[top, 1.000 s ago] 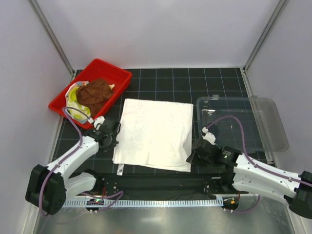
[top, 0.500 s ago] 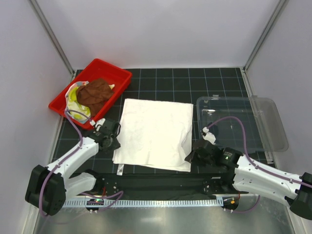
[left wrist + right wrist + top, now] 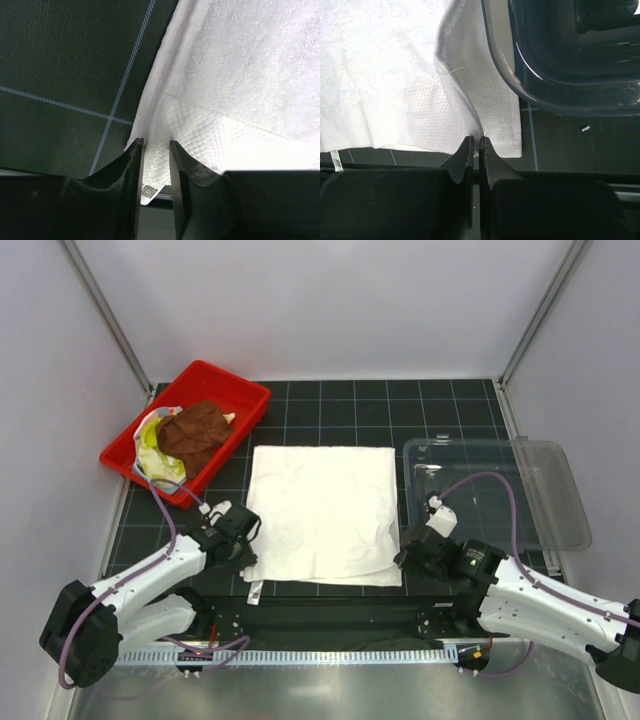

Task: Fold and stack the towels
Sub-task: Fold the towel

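Starting with the biggest thing, a black mat with a thin pale grid (image 3: 330, 405) is seen covering the table. A large white terry towel (image 3: 322, 505) is spread flat in the middle of it, between the two arms, with a second layer peeking out along the near right edge. A clear rectangular plastic bin (image 3: 500, 490) is parked on the right, its near-left corner pretty much against the towel's right edge. A red rectangular plastic tray (image 3: 245, 400) is set at an angle at the far left, only a small gap from the white towel. A crumpled brown towel (image 3: 195, 430) is piled in it on top of a yellow-green printed cloth (image 3: 150, 445). The left gripper (image 3: 155, 144) is held low at the white towel's near-left corner, jaws a little apart, nothing clamped. The right gripper (image 3: 476, 138) is pressed together at the near-right corner, and a pinch of towel edge looks to be caught at the tips. A small white tag (image 3: 250, 590) is seen sticking out at the near-left corner.
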{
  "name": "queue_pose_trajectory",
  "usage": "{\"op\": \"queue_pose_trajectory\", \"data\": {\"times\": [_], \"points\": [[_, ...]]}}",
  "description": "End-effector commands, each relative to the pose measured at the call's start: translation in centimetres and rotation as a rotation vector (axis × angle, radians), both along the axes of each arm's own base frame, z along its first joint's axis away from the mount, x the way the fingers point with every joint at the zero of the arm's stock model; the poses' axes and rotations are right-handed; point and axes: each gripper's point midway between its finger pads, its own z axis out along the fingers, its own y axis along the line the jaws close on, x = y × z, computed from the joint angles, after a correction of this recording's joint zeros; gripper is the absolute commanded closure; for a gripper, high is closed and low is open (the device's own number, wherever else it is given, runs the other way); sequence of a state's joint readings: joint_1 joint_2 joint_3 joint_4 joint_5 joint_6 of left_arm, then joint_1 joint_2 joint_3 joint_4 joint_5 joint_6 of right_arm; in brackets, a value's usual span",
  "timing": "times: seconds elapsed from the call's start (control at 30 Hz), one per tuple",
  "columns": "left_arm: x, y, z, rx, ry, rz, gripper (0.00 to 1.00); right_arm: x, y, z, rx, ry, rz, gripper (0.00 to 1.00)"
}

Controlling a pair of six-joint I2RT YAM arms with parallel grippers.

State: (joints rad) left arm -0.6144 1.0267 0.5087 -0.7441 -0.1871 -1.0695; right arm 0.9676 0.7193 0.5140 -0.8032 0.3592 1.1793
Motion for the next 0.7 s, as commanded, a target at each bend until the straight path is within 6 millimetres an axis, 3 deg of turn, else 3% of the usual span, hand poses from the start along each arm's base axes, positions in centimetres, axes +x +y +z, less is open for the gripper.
{"op": "queue_pose_trajectory", "data": {"times": [0.0, 0.17, 0.47, 0.67], "points": [[0.4, 0.4, 1.8, 0.039, -0.041, 0.027, 0.68, 0.6, -0.1, 1.2, 0.000, -0.038, -0.015, 0.99], [-0.4, 0.2, 0.9, 0.015, -0.022, 0.027, 0.65, 0.6, 0.1, 1.2, 0.028, -0.043, -0.017, 0.99], [-0.2, 0.0, 0.0, 0.024, -0.013, 0.032, 0.67, 0.4, 0.2, 1.7, 0.048, -0.043, -0.013, 0.99], [0.1, 0.0, -0.1, 0.026, -0.024, 0.033, 0.85, 0.3, 0.4, 1.5, 0.058, -0.037, -0.013, 0.99]]}}
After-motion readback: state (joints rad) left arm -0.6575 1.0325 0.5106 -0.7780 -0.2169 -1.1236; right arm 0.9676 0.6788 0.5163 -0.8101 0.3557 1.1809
